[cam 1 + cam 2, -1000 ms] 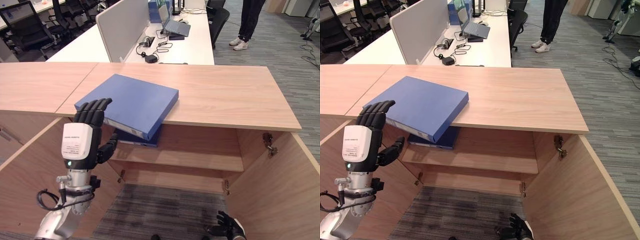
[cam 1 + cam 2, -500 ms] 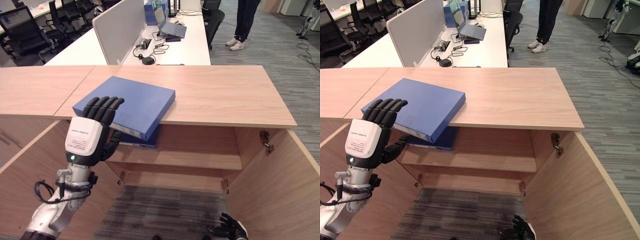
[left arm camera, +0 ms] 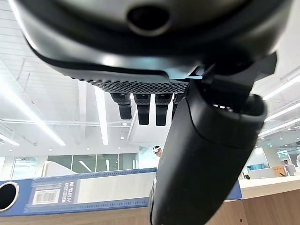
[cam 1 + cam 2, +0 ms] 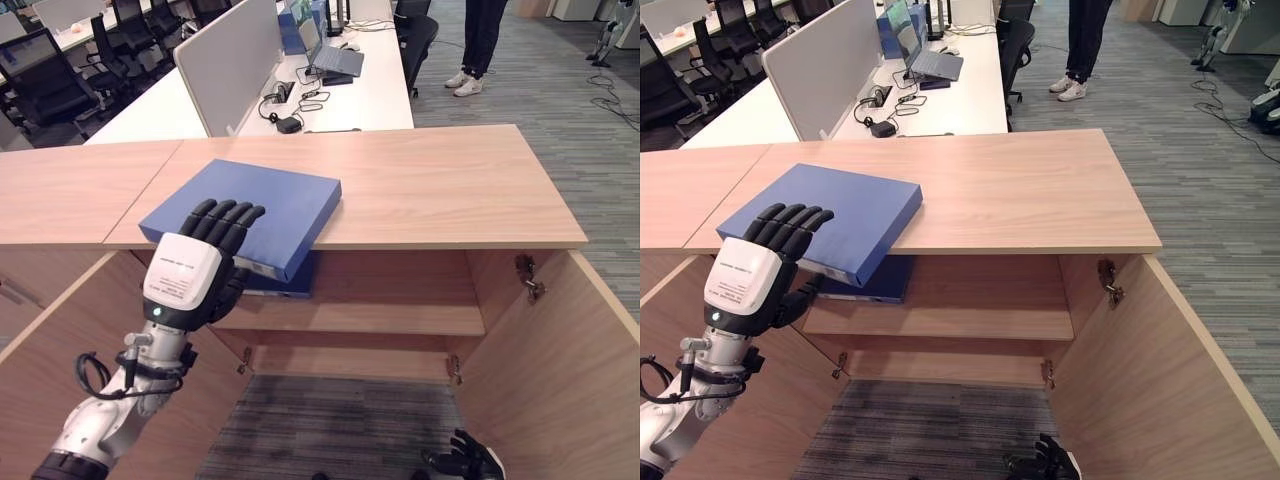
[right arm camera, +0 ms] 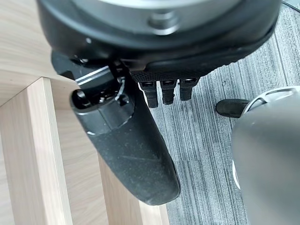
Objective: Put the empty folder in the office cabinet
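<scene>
Office desks with black chairs [image 4: 40, 70] and a grey divider screen [image 4: 225, 60] stand at the back left, behind a low wooden cabinet [image 4: 520, 330] whose doors stand open. Its top forms a long wooden surface [image 4: 450, 190]. At the left, the robot's left hand [image 4: 195, 270] is raised in front of the cabinet opening, its fingers [image 4: 228, 218] straight and held in the air in front of a blue folder [image 4: 265, 200]; the thumb sits below the folder's overhanging edge, and whether it touches cannot be told. The hand grips nothing. The folder lies flat on the surface, turned at an angle, its near corner jutting out past the front edge. In the left wrist view its spine label and ring hole face the hand. Just under it, on the upper shelf [image 4: 400, 318] inside the cabinet, lies a second blue folder [image 4: 875, 285], mostly hidden. A laptop [image 4: 335, 60] and cables lie on the white desk beyond. Farther right, a person's legs [image 4: 480, 45] stand on the grey carpet [image 4: 590, 130]. Low at the right, the right hand [image 4: 470, 462] hangs near the floor, fingers relaxed and empty.
</scene>
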`<state>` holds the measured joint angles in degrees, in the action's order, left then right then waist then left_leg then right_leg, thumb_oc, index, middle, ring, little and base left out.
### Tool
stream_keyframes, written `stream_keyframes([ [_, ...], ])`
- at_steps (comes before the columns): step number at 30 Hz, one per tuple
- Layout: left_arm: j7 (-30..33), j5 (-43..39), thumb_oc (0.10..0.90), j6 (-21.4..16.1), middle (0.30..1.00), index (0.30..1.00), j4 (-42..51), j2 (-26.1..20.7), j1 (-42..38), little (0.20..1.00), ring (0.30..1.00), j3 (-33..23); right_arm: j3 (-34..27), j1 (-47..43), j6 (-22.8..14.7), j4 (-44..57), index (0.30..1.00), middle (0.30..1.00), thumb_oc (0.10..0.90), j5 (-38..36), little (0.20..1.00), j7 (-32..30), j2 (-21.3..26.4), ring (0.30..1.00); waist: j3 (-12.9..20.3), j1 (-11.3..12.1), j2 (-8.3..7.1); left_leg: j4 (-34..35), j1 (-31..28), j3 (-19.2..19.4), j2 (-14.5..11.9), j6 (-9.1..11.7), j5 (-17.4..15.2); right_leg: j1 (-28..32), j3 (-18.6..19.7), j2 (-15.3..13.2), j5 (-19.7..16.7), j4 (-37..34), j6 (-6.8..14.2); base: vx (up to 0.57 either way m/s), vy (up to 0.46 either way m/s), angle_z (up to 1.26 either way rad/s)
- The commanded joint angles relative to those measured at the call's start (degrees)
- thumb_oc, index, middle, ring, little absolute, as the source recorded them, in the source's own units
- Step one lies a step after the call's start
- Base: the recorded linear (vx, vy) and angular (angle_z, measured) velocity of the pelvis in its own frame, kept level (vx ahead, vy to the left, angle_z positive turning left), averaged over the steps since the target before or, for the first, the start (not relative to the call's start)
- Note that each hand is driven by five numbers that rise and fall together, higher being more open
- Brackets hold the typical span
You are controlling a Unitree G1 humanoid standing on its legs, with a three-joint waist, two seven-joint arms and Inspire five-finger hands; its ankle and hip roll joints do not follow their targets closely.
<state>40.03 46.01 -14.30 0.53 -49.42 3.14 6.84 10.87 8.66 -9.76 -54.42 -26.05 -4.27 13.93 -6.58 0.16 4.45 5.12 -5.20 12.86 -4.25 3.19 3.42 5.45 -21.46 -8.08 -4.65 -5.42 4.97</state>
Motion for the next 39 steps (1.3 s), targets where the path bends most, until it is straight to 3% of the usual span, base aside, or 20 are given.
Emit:
stream_keyframes([
  [1,2.1,-0.3,0.8,-0.3,0.9,0.9,0.2,-3.9,-10.4,0.9,0.9,-1.9,-0.4,-4.3,-3.5,1.3,0.9,0.9,0.8,-1.6,0.9,-0.3,0.6,0.9,-1.6,-0.2,0.01,-0.1,-2.1,3.5,-4.3,5.8,-0.8,4.8,-1.9,-3.0,7.5,0.9,6.1,0.0,0.0,0.0],
  [39,-1.1,1.8,0.8,1.9,0.9,0.9,-8.2,-5.1,-18.5,0.9,0.9,6.6,-0.6,-3.8,-3.4,0.5,0.9,0.9,0.8,-4.1,0.9,0.5,0.1,0.9,-1.0,-2.4,-1.05,-0.1,-3.0,4.8,-4.3,5.5,-1.2,5.0,-1.3,-2.7,7.6,1.1,6.0,0.0,0.0,0.0],
])
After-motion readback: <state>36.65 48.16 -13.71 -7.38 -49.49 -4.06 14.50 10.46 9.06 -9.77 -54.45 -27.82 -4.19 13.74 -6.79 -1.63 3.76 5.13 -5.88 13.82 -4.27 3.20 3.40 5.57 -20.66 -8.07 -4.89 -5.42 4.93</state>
